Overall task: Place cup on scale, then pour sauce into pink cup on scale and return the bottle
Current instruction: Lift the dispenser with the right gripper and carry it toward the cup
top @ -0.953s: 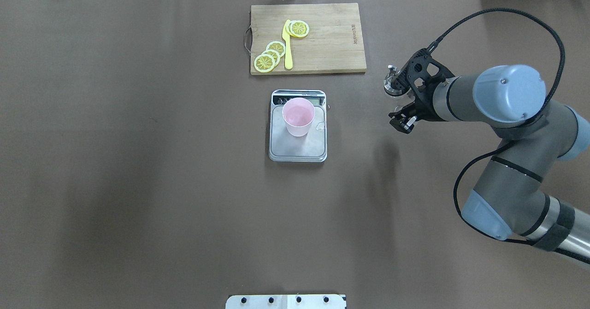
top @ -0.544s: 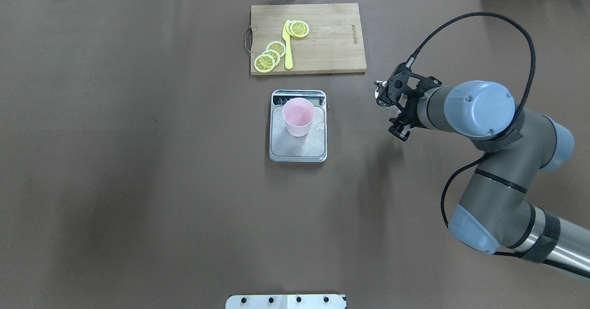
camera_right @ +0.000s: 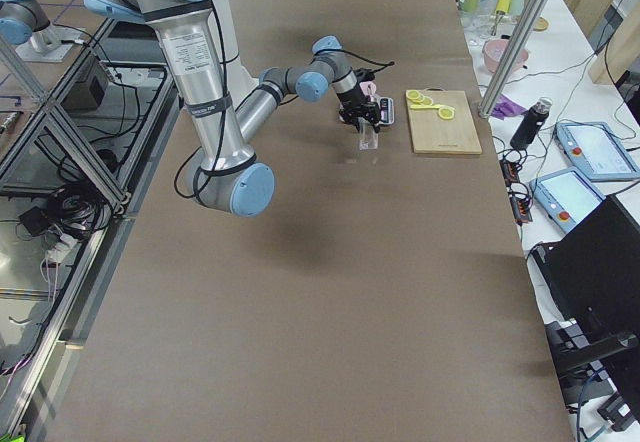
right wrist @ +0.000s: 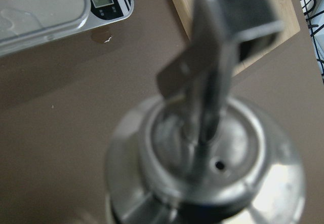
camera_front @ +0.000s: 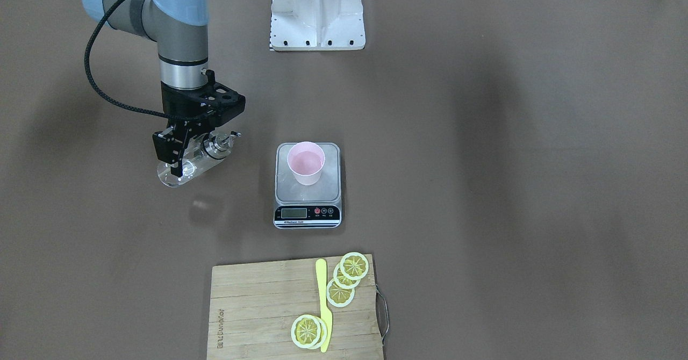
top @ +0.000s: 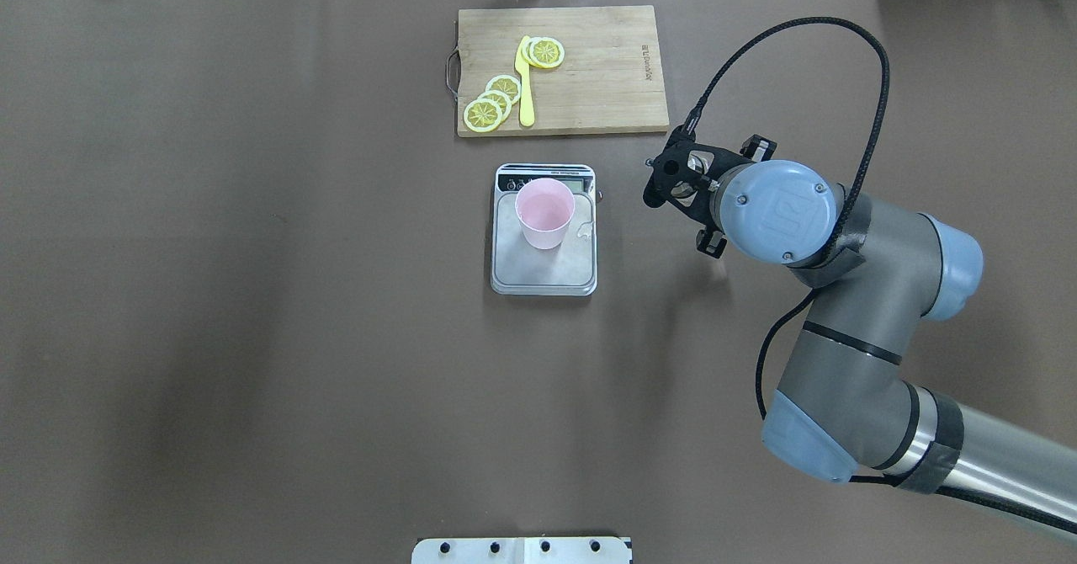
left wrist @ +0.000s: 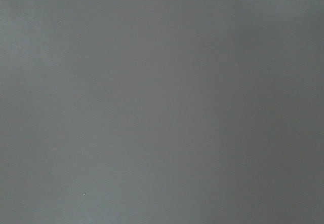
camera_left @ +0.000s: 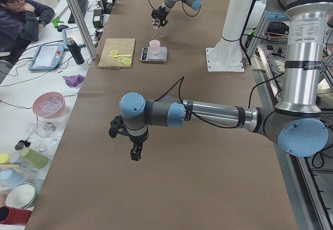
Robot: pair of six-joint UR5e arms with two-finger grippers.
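One clear glass cylindrical bottle (camera_front: 200, 158): right claw (camera_front: 180, 161) is clasping it tilted, metal spout aiming toward small pale pink plastic cup (camera_front: 306, 167), which is sitting on silver digital scale (camera_front: 307, 214), awaiting pouring.

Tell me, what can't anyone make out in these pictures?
- Small silver digital scale: display digits too small in the front-facing view, blurred in the right wrist view.
- Clear glass bottle with metal spout: hidden overhead by the right arm's wrist; fill level lost in glare.
- Pale pink plastic cup: any sauce inside is too small to tell.
- Left hand: shown only in the left side view; open or shut unclear.
- Left wrist view: plain grey.
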